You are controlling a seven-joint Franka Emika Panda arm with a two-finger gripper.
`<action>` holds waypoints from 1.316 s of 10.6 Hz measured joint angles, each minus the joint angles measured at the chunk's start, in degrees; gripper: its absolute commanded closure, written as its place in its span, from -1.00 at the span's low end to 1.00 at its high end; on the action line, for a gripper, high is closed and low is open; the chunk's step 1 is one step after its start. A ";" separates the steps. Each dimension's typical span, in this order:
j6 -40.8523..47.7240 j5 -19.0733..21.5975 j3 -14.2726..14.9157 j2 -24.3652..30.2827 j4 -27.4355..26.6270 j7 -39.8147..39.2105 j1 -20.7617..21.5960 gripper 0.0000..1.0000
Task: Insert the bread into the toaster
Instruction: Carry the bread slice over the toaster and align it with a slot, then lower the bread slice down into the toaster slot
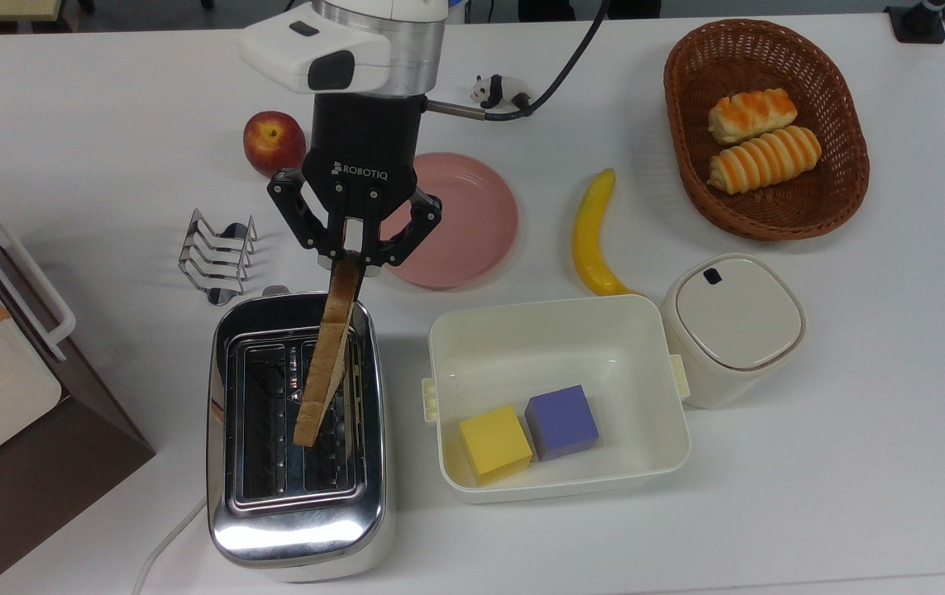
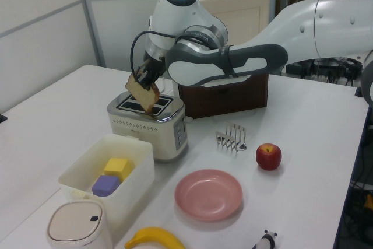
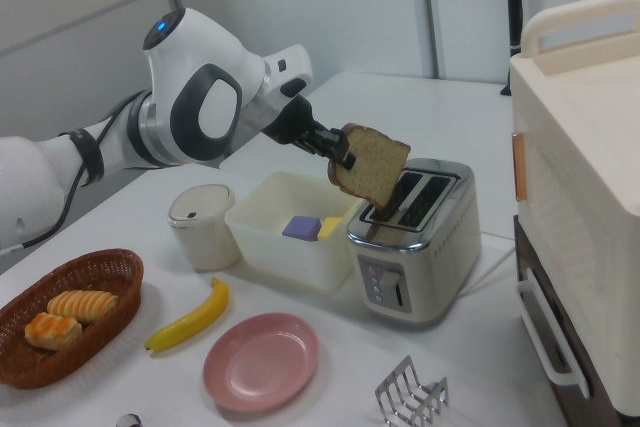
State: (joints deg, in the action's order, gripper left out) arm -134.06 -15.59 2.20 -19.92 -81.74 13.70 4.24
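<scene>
My gripper (image 1: 348, 258) (image 2: 143, 78) (image 3: 337, 154) is shut on one edge of the bread (image 1: 325, 354) (image 2: 143, 93) (image 3: 370, 163), a thin light brown slice with a darker crust. The slice hangs tilted in the air over the chrome toaster (image 1: 297, 529) (image 2: 148, 123) (image 3: 418, 250). In the top view its lower end lies over the strip between the two dark slots. In the right view the slice's bottom edge sits just above the slot nearer the white bin. The slice is outside the slots.
A wire toast rack (image 1: 216, 254) and an apple (image 1: 273, 142) sit near the arm, with a pink plate (image 1: 455, 225) beside it. A white bin (image 1: 556, 395) holding yellow and purple cubes stands beside the toaster. A banana (image 1: 594, 235), lidded container (image 1: 730, 326), roll basket (image 1: 766, 128) and brown cabinet (image 1: 9, 388) surround.
</scene>
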 measured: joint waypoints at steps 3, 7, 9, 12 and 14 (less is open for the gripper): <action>0.00 0.00 0.07 -0.04 0.00 -0.02 -0.45 1.00; 0.00 0.00 0.24 -0.05 0.06 -0.03 -0.90 1.00; -0.01 0.00 0.46 -0.05 0.10 -0.03 -1.07 1.00; -0.02 0.00 0.89 -0.06 0.03 -0.12 -1.05 1.00; -0.03 0.00 0.86 -0.24 -0.29 -0.15 -0.93 1.00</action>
State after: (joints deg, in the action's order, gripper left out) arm -134.08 -15.59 3.06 -20.16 -82.03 13.55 3.32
